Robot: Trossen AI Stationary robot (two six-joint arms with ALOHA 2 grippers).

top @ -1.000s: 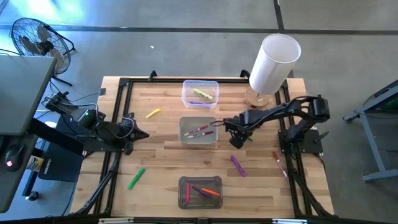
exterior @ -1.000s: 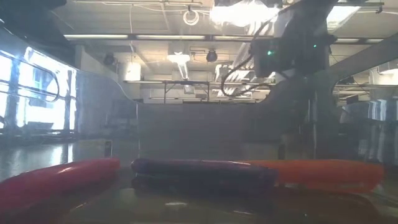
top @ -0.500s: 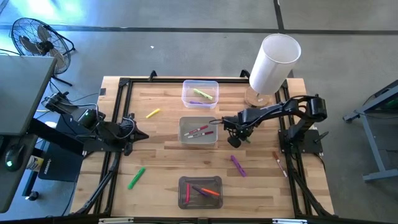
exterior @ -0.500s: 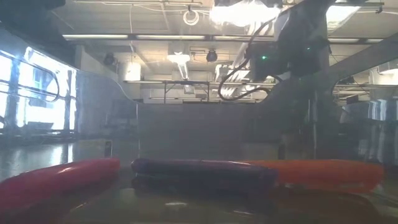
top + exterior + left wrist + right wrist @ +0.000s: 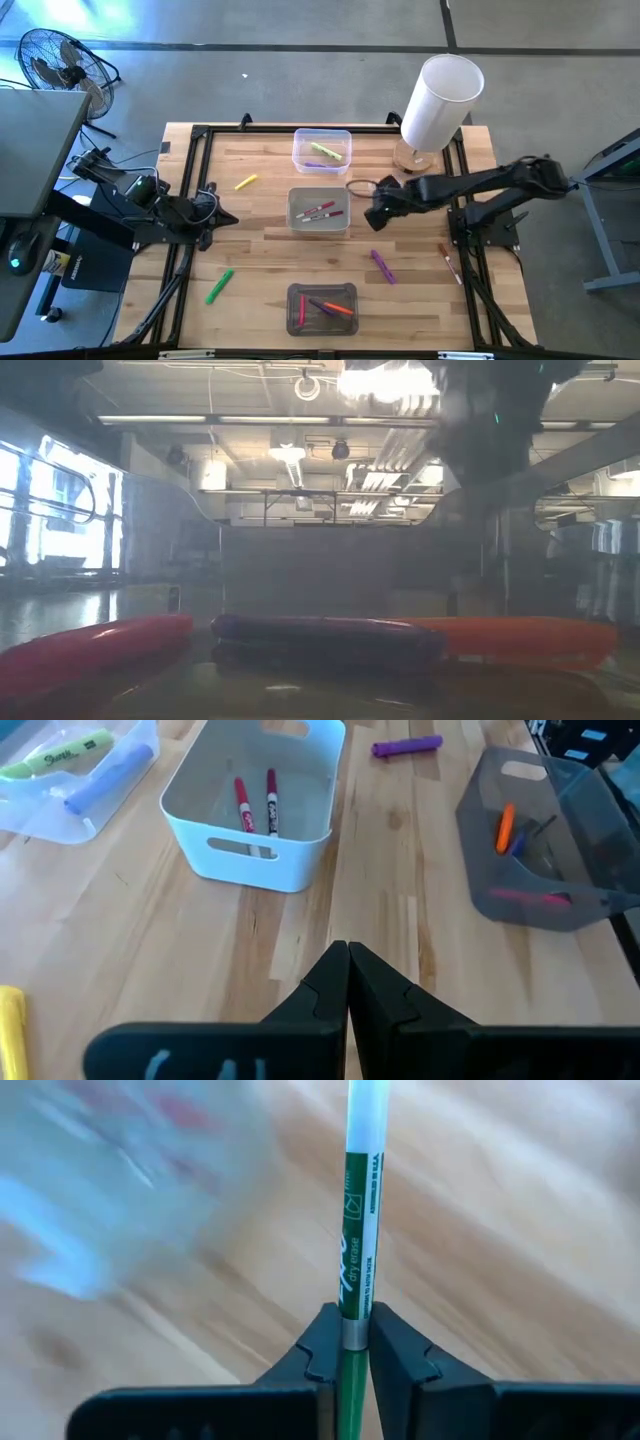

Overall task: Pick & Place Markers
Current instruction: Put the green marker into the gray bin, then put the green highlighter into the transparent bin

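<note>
My right gripper [image 5: 378, 210] hangs just right of the middle bin [image 5: 319, 211] and is shut on a thin white-bodied green marker [image 5: 360, 1200]. Loose markers lie flat on the wood: yellow [image 5: 246, 182], green [image 5: 219, 286], purple [image 5: 382, 266] and a thin red one [image 5: 452, 264]. The middle bin holds two red markers [image 5: 255, 802]. The near bin [image 5: 322, 308] holds orange, purple and pink ones. My left gripper [image 5: 348, 955] waits shut at the table's left [image 5: 225, 218]. My right gripper pinches the green marker between its two fingertips where the white barrel meets the green part [image 5: 352, 1330]. The white barrel [image 5: 366, 1120] sticks out well past the fingers over the wood. The high view hides the hold under the gripper's body.
A far clear bin [image 5: 322, 150] holds a yellow-green highlighter. A big white cylinder [image 5: 440, 100] stands at the far right. Black frame rails [image 5: 190, 200] run along the table's sides. In the low view the near bin's red [image 5: 90, 645], purple [image 5: 320, 635] and orange [image 5: 520, 635] markers fill the foreground.
My right gripper has shut on the green marker and risen a little toward the far edge, next to the middle bin; the arm behind it has stretched out toward the right. The marker moves with the gripper.
</note>
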